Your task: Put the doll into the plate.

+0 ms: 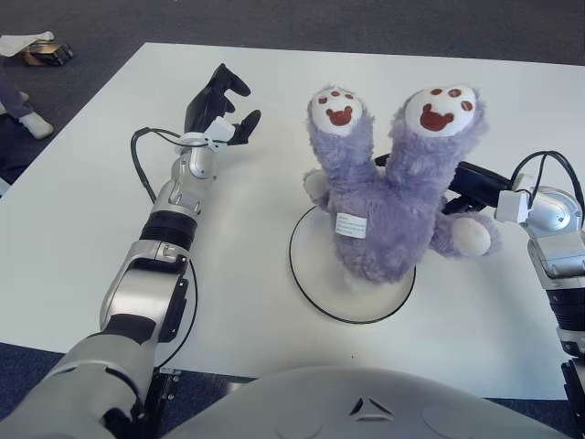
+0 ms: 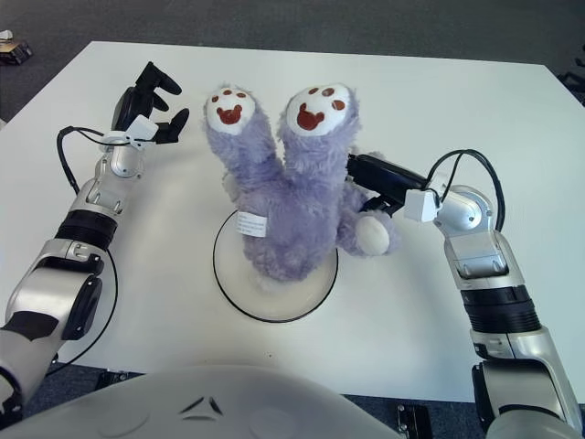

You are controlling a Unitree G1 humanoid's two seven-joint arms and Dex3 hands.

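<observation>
The purple doll [image 1: 388, 215] stands head-down on my white plate [image 1: 315, 279], long axis near upright, its two pawed feet pointing up and tilted slightly right. My right hand [image 2: 379, 178] is against the doll's right side, behind its fur; I cannot tell whether those fingers are clamped on it. The right eye view shows more of that hand. My left hand [image 1: 218, 108] hovers over the bench [image 1: 82, 219] at far left, fingers loosely spread, holding nothing.
</observation>
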